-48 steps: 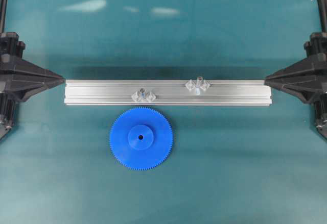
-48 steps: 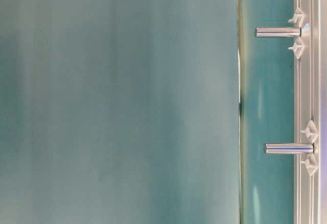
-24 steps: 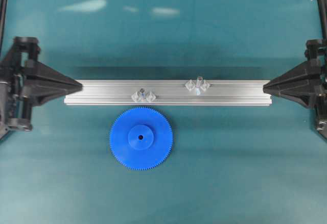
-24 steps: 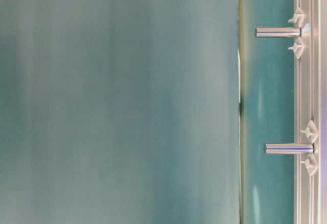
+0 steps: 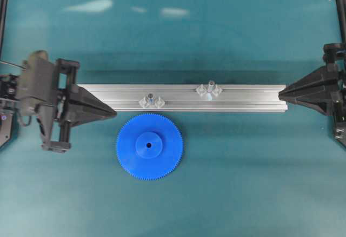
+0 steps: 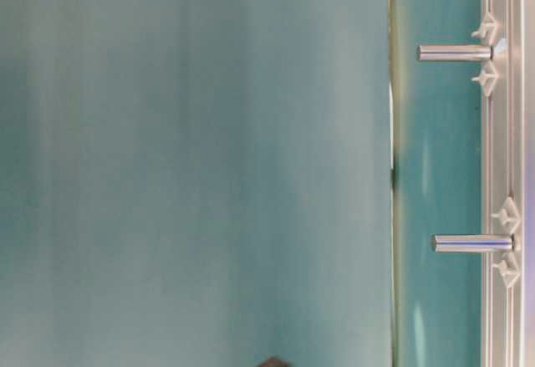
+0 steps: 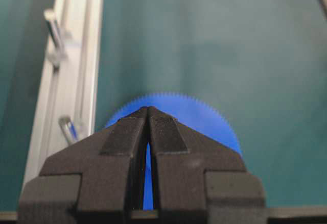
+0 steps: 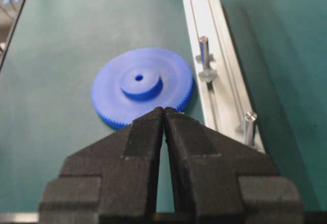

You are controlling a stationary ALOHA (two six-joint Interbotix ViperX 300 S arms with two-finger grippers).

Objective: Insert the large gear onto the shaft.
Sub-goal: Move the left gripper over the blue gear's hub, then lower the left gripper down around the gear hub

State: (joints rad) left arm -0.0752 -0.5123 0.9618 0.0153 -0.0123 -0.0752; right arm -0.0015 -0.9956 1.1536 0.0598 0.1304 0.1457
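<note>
- Blue plastic, the large gear lies flat just ahead of the left gripper, whose jaws are pressed together, empty.
- Right gripper, likewise clenched, sits well apart.

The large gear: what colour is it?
Bright blue all over, hub included; the large gear shows best in the overhead exterior view.

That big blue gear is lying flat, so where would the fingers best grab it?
Probably the raised round hub of the blue gear, coming straight down from above. The gear lies flat on the table, so its thin toothed rim offers little to pinch, while the hub stands up.
</note>
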